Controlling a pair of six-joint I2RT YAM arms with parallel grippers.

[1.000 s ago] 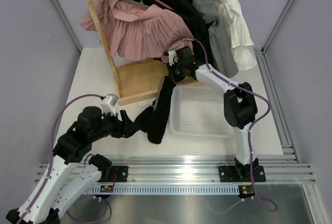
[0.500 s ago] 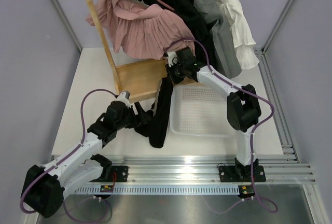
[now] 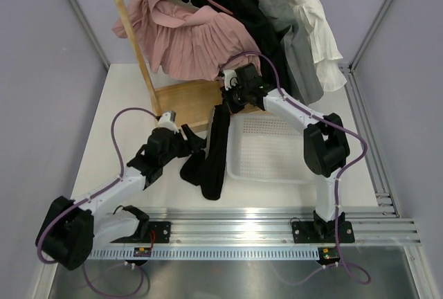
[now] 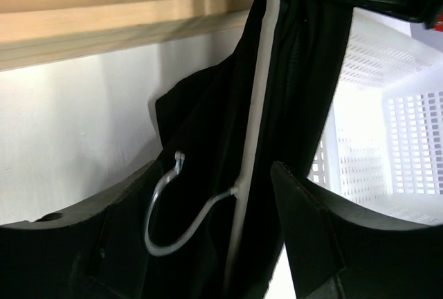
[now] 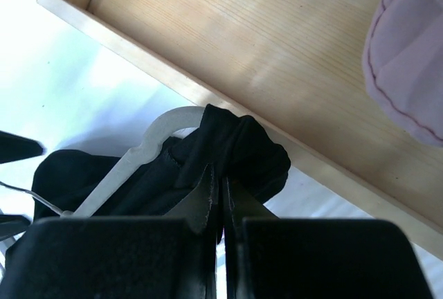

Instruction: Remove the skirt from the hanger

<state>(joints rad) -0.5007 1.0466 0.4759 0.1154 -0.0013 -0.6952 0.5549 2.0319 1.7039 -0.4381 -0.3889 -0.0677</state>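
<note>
Skirt [image 3: 214,153]: right wrist shows right tool [image 5: 221,185] pinching it; left tool [image 4: 214,174] spread astride hanger [image 4: 257,105].

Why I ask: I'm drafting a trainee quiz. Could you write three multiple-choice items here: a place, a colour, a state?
1. Where is the white basket? A) on the table beside the black skirt B) on the floor C) on top of the rack
2. What colour is the cloth in the right tool? A) pink B) black C) grey
3. How is the left tool? A) shut on cloth B) open C) out of view
Key: 1A, it sits on the table by the skirt; 2B, the shut tool pinches black cloth; 3B, its fingers stand apart around the hanger.
</note>
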